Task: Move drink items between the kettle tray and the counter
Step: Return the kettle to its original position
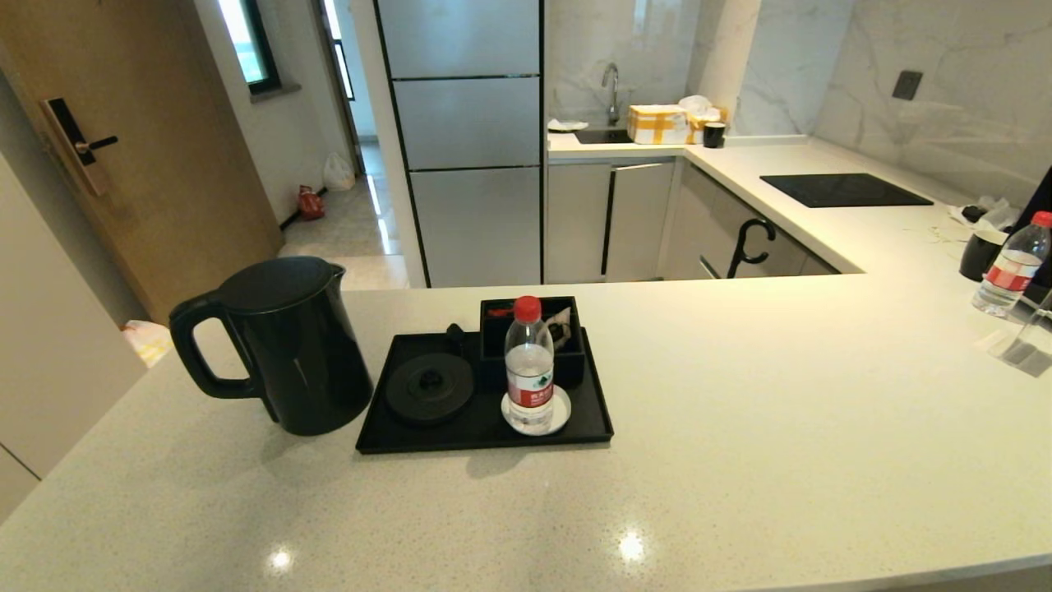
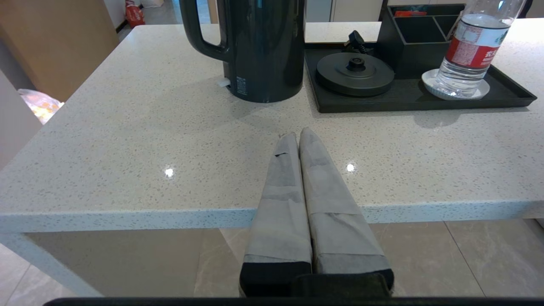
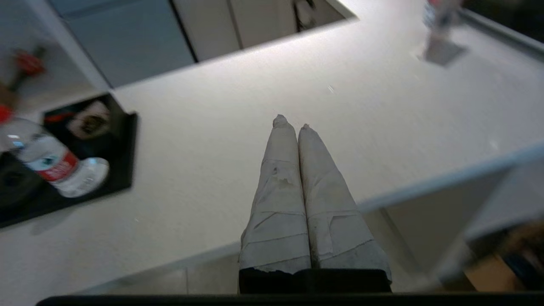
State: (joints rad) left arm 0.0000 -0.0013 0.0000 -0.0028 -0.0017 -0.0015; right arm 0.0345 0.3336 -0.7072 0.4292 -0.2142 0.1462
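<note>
The black kettle [image 1: 279, 345] [image 2: 259, 46] stands on the counter [image 1: 740, 427] just left of the kettle tray [image 1: 485, 427] [image 2: 408, 100], off its round base [image 1: 429, 386] [image 2: 355, 75]. A water bottle [image 1: 529, 366] [image 2: 469, 51] [image 3: 53, 165] with a red cap stands upright on the white coaster [image 1: 560, 418] on the tray, in front of the compartment box [image 1: 567, 362]. My left gripper [image 2: 297, 135] hovers shut and empty over the counter's near edge, short of the kettle. My right gripper [image 3: 291, 123] is shut and empty above the counter, right of the tray. Neither gripper shows in the head view.
A second water bottle [image 1: 1012, 267] and a black mug [image 1: 982, 255] stand at the counter's far right beside a clear stand [image 1: 1027, 345]. A black cooktop [image 1: 842, 189] lies further back. The counter's near edge [image 2: 127, 216] drops to the floor.
</note>
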